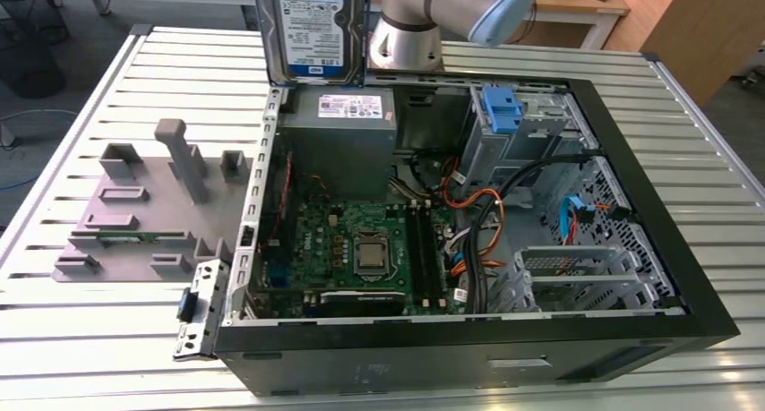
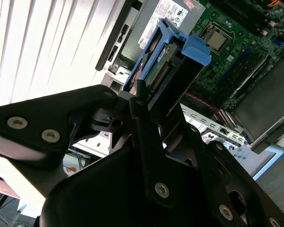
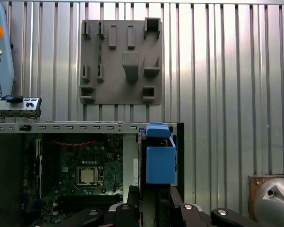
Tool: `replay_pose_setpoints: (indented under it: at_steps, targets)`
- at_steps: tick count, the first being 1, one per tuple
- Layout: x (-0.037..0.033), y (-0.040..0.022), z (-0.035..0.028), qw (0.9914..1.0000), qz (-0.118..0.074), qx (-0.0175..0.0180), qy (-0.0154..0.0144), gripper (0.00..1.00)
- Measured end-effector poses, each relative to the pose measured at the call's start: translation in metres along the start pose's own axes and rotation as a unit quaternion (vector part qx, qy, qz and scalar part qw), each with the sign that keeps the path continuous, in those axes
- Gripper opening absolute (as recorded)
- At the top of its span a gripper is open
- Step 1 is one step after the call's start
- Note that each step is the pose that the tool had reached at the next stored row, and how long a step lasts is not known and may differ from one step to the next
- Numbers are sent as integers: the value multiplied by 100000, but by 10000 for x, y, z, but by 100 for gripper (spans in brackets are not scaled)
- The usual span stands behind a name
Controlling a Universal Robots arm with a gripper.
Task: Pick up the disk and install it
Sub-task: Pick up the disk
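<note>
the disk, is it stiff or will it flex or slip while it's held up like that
Likely rigid: the disk stands upright in the gripper, flat, with no sag. Probably heavy for its size, given the metal casing. Its blue carrier rails look like smooth plastic, so a grip there might slip.

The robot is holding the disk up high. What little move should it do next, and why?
Probably carry the disk toward the exterior view's right. The gripper holds it above the power supply, while the drive cage sits further right.
</note>
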State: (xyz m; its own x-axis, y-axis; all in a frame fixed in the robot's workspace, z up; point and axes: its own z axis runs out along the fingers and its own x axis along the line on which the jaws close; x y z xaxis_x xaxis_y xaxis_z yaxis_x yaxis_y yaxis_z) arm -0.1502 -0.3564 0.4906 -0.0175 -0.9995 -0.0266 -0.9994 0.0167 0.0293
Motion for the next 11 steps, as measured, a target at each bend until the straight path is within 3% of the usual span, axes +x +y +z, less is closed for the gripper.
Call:
replay_pose_setpoints:
  at_steps: [11]
  targets:
    - [53,-3,-2,100000,-3,-1,0,35]
